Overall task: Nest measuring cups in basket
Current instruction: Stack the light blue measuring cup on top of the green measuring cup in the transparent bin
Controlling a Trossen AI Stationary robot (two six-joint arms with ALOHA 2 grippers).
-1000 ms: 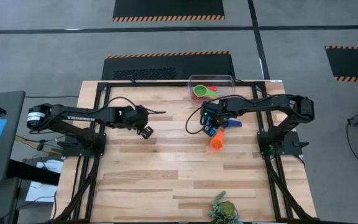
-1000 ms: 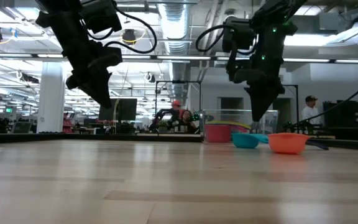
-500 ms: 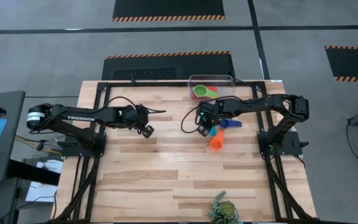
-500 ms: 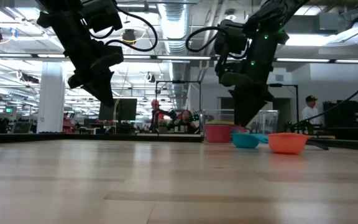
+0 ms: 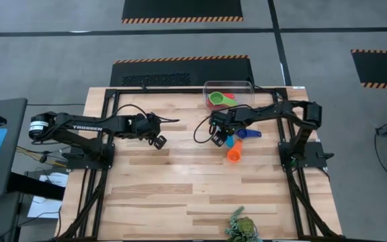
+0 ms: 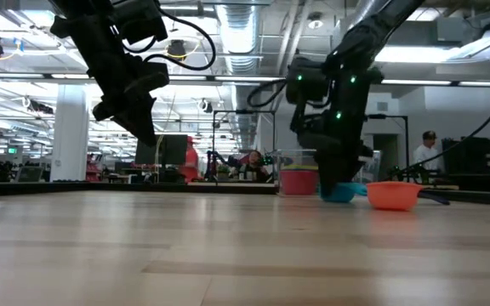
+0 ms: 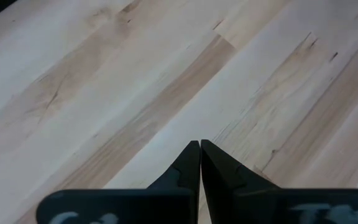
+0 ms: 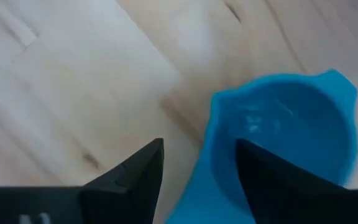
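Light blue cup straddled by open right jaws

This is a big robot lab or workshop. The wooden table stands on a grey floor with black mats edged in orange stripes. Far behind are bright ceiling lights, shiny pipes, more workbenches and people.
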